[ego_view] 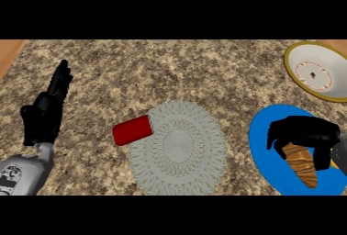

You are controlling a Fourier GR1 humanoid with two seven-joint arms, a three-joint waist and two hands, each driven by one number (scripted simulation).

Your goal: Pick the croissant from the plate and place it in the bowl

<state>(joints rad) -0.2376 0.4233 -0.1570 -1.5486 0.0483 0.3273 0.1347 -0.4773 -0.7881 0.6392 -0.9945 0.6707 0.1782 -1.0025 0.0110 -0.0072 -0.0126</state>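
Right hand (pixel 301 133): fingers curled down over the upper end of the croissant (pixel 303 165), closed round it. Thumb not separable from the fingers in this view. The croissant's lower end sticks out from under the hand toward 6 o'clock, tan with darker ridges.

Croissant position: over the blue plate (pixel 261 137), about at the plate's middle. Cannot tell whether it rests on the plate or is raised off it.

Plate: at 4 o'clock in the view, partly cut by the right edge.

Bowl (pixel 315 71): at 12 o'clock from the right hand, well apart from it, at the view's upper right corner. Pale yellow rim, white inside with a red ring pattern. Nothing in it.

Grey woven mat (pixel 180 149): at 9 o'clock from the plate, just beside it. 1 red cylinder (pixel 132 130) lies on its side at the mat's 10 o'clock edge, overlapping it.

Left hand (pixel 44 114): at 9 o'clock in the view, fingers straight and pointing up, resting, touching nothing.

All on a speckled stone counter (pixel 169 69).
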